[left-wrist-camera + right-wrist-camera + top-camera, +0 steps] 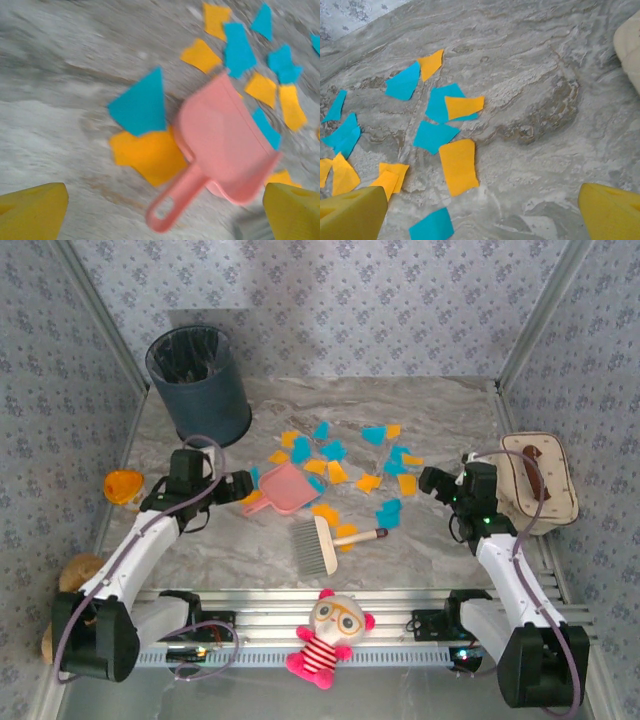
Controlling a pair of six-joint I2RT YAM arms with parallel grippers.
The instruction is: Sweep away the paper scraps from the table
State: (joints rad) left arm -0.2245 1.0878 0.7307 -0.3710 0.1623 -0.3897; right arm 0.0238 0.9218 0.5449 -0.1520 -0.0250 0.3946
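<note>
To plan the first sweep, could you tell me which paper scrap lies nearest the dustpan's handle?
The large orange scrap beside the handle of the pink dustpan, touching the blue triangular scrap.

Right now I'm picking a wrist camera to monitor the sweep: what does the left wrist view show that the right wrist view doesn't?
Left wrist's extra: the pink dustpan, handle nearest the camera. Right wrist's extra: an edge of the cream bag at upper right. Shared: orange and cyan paper scraps on the marble table, with the left gripper and right gripper each open.

Staged lab test booth: wallpapered panels around an aluminium-railed marble-pattern table.
</note>
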